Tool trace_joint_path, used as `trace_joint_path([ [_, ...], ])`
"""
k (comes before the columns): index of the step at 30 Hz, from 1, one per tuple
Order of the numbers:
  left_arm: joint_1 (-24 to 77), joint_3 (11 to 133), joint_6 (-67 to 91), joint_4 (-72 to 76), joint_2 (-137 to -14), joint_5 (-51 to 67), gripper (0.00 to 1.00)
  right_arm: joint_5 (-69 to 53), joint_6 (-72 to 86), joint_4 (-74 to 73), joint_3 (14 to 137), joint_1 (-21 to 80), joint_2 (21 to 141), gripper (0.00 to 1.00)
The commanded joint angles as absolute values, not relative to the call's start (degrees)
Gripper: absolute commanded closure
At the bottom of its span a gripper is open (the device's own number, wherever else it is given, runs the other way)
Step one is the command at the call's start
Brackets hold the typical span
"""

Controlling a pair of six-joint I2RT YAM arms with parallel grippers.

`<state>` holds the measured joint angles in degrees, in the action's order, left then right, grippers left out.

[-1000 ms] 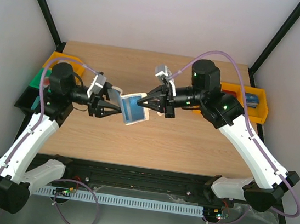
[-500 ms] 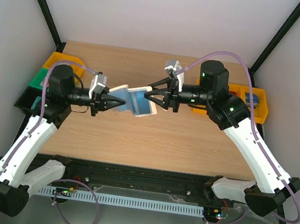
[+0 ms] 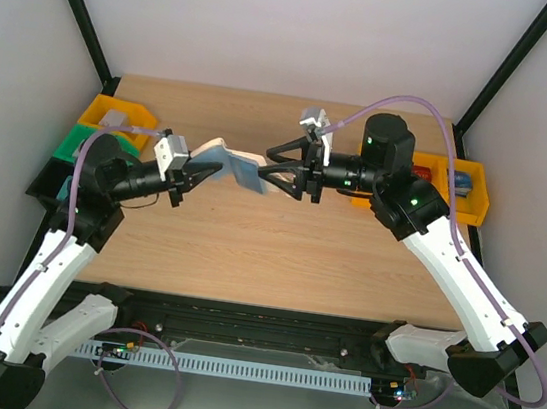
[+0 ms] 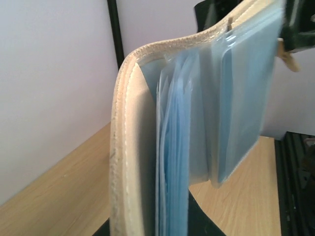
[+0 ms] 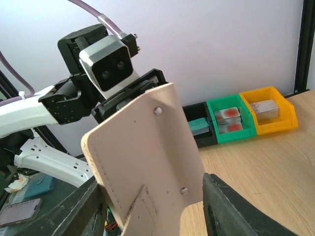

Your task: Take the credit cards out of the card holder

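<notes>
Okay so, top view first: the left gripper (image 3: 196,167) is clamped tight on the card holder (image 3: 227,161), pinching it at the near end; the wallet is held up off the table (image 3: 277,255) and sticks out ahead of those jaws, with the beige cover and the blue inner leaves splayed apart. The right gripper (image 3: 276,167) faces it head-on with its 2 fingers (image 3: 279,149) spread wide; the blue free end reaches just into that gap, and I can't tell if it touches either finger. Well behind the left jaws sit a yellow bin (image 3: 114,111) and a green bin (image 3: 77,146); a second yellow bin (image 3: 461,194) sits behind the right arm.

Left wrist view: the holder fills the frame right in front of the jaws; curved beige edge on 1 side, a stack of see-through blue sleeves (image 4: 236,98) on the other; whether any credit cards sit in those sleeves I can't tell, too blurry.

Right wrist view: the beige outside, with 2 little snap studs (image 5: 157,110), stands tilted between the open fingers; the left arm's camera (image 5: 109,63) is just behind it; a black bin (image 5: 197,129) sits further back beside the green and yellow ones.
</notes>
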<state>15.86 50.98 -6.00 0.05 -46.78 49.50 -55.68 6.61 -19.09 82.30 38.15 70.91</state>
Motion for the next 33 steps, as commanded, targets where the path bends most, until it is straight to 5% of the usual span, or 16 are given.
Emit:
trace_joint_path([
  [1,16.04,49.53,-5.73,4.86,-46.65,45.59,0.98,-56.84,6.96,-16.29,82.0,38.28,69.7,0.49],
  [17,20.65,57.65,9.06,-9.68,-52.16,32.68,0.98,-35.3,8.04,-11.41,78.65,42.32,69.32,0.34],
  [20,20.65,57.51,11.96,-8.98,-52.09,32.12,0.98,-24.34,8.13,-11.43,78.69,42.61,67.71,0.23],
  [24,20.57,57.73,16.3,-8.61,-52.59,31.21,0.98,-11.25,7.53,-11.51,79.07,42.63,63.85,0.2],
  [33,18.88,57.57,22.72,-7.32,-53.98,31.61,0.98,-19.51,10.42,-15.55,88.6,52.69,70.81,0.32],
])
